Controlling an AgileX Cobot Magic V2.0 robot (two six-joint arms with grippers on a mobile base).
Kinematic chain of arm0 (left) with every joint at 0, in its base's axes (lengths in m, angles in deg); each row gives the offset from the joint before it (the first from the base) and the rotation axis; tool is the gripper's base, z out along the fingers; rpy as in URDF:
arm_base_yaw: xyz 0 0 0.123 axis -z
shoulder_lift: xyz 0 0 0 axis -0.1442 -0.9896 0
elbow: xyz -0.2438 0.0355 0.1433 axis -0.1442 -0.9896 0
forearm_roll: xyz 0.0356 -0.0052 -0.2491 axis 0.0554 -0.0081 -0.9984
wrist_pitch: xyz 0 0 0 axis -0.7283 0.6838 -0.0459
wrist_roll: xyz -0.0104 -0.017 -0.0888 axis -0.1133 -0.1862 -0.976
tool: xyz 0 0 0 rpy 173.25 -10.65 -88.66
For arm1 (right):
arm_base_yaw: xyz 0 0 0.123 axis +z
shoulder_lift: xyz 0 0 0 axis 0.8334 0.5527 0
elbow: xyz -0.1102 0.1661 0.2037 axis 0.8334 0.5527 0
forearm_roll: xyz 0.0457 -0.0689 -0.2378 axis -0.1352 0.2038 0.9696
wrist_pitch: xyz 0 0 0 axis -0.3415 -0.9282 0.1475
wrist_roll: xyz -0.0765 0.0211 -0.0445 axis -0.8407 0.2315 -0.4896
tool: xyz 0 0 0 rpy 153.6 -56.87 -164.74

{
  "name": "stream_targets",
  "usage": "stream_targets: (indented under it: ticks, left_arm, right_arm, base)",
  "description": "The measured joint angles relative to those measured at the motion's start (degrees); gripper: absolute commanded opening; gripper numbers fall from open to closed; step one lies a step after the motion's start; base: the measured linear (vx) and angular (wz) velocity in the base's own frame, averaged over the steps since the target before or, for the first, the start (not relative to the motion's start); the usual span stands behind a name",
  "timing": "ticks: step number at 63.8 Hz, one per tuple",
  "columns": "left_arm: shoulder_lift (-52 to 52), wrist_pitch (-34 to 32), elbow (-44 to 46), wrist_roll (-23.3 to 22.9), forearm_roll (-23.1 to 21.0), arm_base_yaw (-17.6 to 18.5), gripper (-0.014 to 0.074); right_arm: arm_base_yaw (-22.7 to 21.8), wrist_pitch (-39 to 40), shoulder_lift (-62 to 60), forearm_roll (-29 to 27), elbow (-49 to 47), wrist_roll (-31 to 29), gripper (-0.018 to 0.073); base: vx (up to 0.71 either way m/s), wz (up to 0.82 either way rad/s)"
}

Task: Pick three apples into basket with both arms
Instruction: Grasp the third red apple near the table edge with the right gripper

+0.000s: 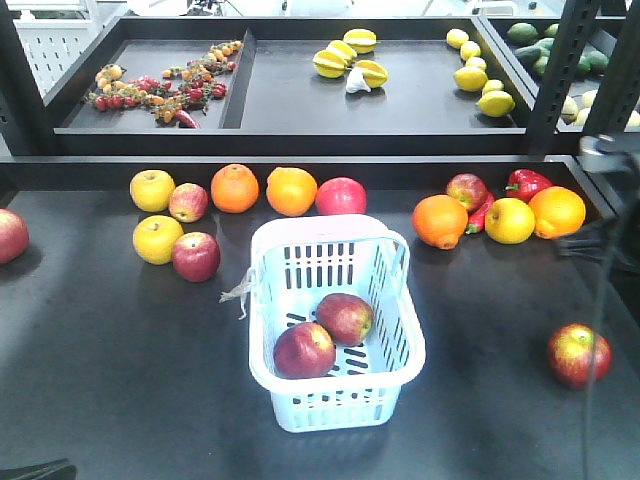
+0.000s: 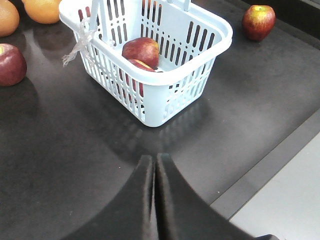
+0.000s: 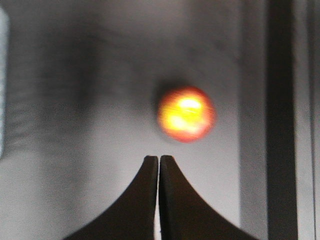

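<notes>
We see a pale blue basket with dark slots, holding two dark red apples streaked yellow-green. A third apple, red with a yellow patch, sits on the matte black desk. Behind are bright oranges and plain yellow apples. Both claws are black.

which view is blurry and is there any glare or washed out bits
The right wrist view is smeared: the apple is a glowing blob with a blown-out yellow centre above the shut right tool. The front view is sharp, but the basket rim looks washed out. The left wrist view is crisp, with soft sheen on the dark table.
</notes>
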Motion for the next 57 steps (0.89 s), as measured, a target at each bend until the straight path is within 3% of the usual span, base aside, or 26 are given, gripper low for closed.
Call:
stream_targets:
  ticks: [7,19,27,43,57]
  left_arm:
    - [0.0,0.0,0.0,0.0,0.0,0.0,-0.0006]
    - [0.0,0.0,0.0,0.0,0.0,0.0,-0.0006]
    - [0.0,0.0,0.0,0.0,0.0,0.0,-0.0008]
    - [0.0,0.0,0.0,0.0,0.0,0.0,-0.0008]
    - [0.0,0.0,0.0,0.0,0.0,0.0,-0.0008]
  right_arm:
    - [-6.7,0.3,4.4,-4.4,0.0,-5.2,0.0112]
    - [-13.2,1.0,11.2,-12.4,0.0,-13.1,0.0475]
    - [-13.9,2.7,14.3,-14.3,0.0,-15.7,0.0722]
    - [-13.9,8.2,19.3,-15.0,-0.6,-16.2,0.0704]
    - [-13.9,7.9,25.3,-15.0,-5.6,-16.1,0.0671]
  base:
    - [0.00,0.00]
    - [0.00,0.00]
    - [0.00,0.00]
    - [0.00,0.00]
    - [0.00,0.00]
